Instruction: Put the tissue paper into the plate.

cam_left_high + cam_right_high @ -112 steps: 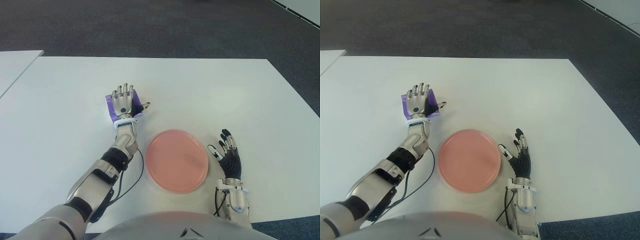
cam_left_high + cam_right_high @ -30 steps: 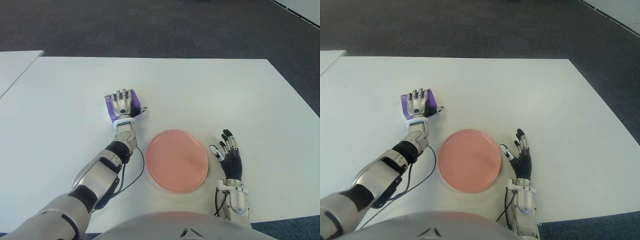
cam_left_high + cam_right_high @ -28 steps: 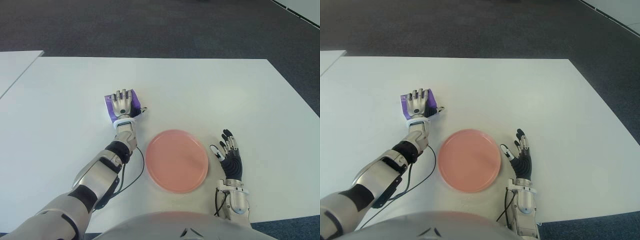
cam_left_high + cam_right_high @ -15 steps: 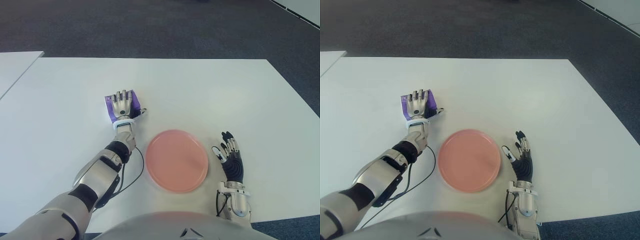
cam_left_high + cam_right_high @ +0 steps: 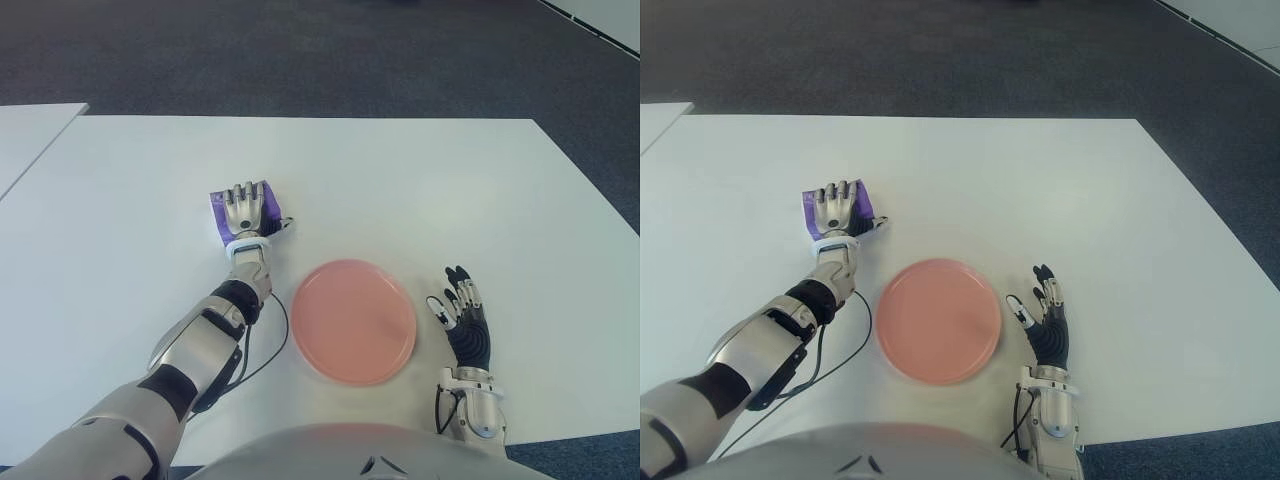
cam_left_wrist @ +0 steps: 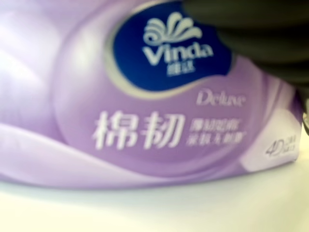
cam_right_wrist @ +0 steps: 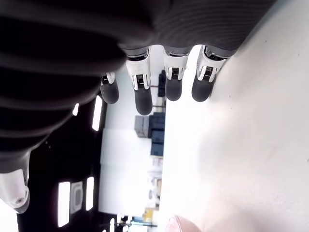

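The tissue pack (image 5: 264, 194) is a purple plastic-wrapped packet lying on the white table (image 5: 420, 180), to the left of and beyond the pink plate (image 5: 353, 320). My left hand (image 5: 244, 203) lies on top of it, fingers curled over its far edge and thumb against its right side. In the left wrist view the pack's printed purple wrapper (image 6: 145, 121) fills the picture, with dark fingers (image 6: 251, 34) across one corner. The plate holds nothing. My right hand (image 5: 460, 320) shows just right of the plate, fingers (image 7: 140, 92) spread, holding nothing.
A cable (image 5: 270, 350) loops from my left forearm toward the plate's left rim. A second white table (image 5: 30, 135) stands at the far left. Dark carpet (image 5: 320, 50) lies beyond the table's far edge.
My left hand's fingers, spread flat over the pack 3.7 s ago, have curled down onto it. My right hand has drifted slightly to the right. Pack and plate have not moved.
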You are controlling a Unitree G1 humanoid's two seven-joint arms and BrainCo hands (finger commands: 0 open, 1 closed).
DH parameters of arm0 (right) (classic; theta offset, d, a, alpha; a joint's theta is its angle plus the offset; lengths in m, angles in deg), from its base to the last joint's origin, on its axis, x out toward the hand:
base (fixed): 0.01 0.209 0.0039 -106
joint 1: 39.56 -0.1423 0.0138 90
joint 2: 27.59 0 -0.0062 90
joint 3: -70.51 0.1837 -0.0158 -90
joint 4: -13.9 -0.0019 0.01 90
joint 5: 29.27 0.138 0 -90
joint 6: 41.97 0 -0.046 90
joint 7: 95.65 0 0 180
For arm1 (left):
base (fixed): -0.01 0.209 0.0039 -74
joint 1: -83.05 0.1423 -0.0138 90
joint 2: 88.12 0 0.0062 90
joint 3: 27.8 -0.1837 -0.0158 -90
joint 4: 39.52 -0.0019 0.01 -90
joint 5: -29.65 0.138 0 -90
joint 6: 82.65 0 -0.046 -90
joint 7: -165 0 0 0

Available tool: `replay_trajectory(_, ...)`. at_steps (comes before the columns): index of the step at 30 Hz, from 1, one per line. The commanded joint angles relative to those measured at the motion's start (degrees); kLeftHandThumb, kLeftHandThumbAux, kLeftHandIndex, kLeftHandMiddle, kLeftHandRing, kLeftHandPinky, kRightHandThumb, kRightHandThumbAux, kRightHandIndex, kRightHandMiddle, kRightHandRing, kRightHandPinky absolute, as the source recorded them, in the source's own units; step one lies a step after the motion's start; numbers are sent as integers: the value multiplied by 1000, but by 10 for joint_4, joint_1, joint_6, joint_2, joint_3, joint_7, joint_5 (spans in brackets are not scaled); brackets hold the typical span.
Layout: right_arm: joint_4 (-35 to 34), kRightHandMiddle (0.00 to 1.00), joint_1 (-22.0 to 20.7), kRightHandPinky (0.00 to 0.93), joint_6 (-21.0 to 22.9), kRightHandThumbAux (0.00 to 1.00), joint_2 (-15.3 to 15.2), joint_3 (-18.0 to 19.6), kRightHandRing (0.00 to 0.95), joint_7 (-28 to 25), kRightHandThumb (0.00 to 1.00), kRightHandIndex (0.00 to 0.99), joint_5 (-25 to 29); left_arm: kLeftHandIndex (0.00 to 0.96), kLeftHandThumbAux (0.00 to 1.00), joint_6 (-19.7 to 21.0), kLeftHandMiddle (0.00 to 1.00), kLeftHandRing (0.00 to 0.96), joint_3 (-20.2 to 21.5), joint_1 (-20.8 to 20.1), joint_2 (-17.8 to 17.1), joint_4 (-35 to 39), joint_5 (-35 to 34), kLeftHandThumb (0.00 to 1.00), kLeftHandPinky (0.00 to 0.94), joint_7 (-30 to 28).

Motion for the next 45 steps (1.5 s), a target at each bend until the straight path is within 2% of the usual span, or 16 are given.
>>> replay_trajectory(1,12,150,8,0,18,537,4,2,59,1,101,82,2,69,315,-10,145,147,-2,34,11,-34,-34,115,179,-81)
replay_trajectory(12,10,154,5,0,19,549,7,5,64,0,130,86,6,78,314,-20,168,170,-1,34,11,-36,-38,100,185,-117)
replay_trajectory(28,4,142,7,0,20,548,9,7,57,0,121,80,6,87,317,-28,184,184,-2,35,14,-41,-43,103,196,-129)
replay_trajectory(32,3,137,8,0,22,550,7,7,54,0,119,73,3,177,320,-28,387,391,-4,34,16,-43,-40,131,432,-133)
replay_trajectory(33,3,136,8,0,21,553,6,7,54,0,119,71,2,242,353,-28,488,490,-5,34,16,-43,-40,180,546,-133)
replay_trajectory(34,3,136,8,0,22,554,6,7,54,-1,120,70,3,265,364,-28,524,525,-4,36,16,-43,-40,199,587,-127)
replay_trajectory(35,2,137,8,0,22,558,6,7,55,-1,124,70,3,339,422,-28,588,589,-4,36,16,-43,-39,283,657,-123)
replay_trajectory(36,1,138,8,0,23,560,6,8,55,-1,126,70,4,387,459,-29,630,630,-2,40,17,-42,-40,339,702,-110)
replay_trajectory(39,2,143,8,0,18,571,6,10,61,0,142,71,5,421,616,-36,699,715,6,55,18,-31,-42,596,776,-62)
replay_trajectory(40,3,145,8,0,14,572,6,10,62,1,144,72,4,425,631,-43,708,725,9,60,19,-26,-43,623,786,-38)
replay_trajectory(42,5,151,8,1,8,573,6,11,70,1,150,75,4,426,649,-55,584,744,15,65,20,-23,-46,757,801,-6)
replay_trajectory(45,7,153,7,0,3,566,5,12,73,0,149,77,5,447,654,-70,517,761,22,71,22,-21,-51,825,805,28)
